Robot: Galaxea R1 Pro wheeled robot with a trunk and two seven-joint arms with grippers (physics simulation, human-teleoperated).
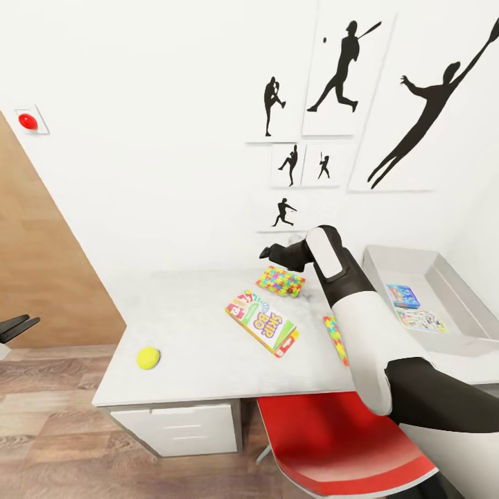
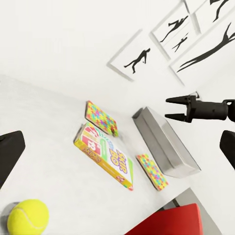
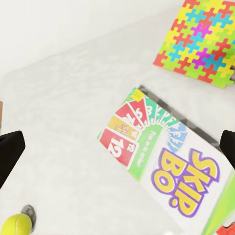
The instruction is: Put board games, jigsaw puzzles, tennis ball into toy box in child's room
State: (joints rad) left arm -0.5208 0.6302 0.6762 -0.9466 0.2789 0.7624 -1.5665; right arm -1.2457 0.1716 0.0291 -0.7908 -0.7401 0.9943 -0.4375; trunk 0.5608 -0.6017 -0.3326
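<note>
Pale, faintly marbled table [image 1: 187,333] is seen against a white wall hung with black sports silhouettes [image 1: 343,69], with a red chair [image 1: 333,443] tucked under its near edge. At the table's right end the light-grey toy box [image 1: 457,305] is set, and two board games – one blue [image 1: 403,296], one paler [image 1: 421,320] – are seen lying flat on its floor. Near the middle of the table a Skip-Bo game box [image 1: 263,322] is laid flat at an angle. One jigsaw puzzle [image 1: 281,280] is placed just behind it, toward the wall, and a second jigsaw puzzle [image 1: 336,339] is seen between the Skip-Bo box and the toy box, partly covered by the right arm in the head view. The tennis ball [image 1: 147,357] is found well apart from these, near the table's left front edge.

The right gripper [image 1: 266,253] is held above the table near the far puzzle – in the left wrist view its fingers [image 2: 177,101] are spread apart with nothing between them. The left gripper [image 1: 19,326] is seen off the table's left edge, over the wooden floor [image 1: 48,436]; its fingers are likewise parted and nothing is held
</note>
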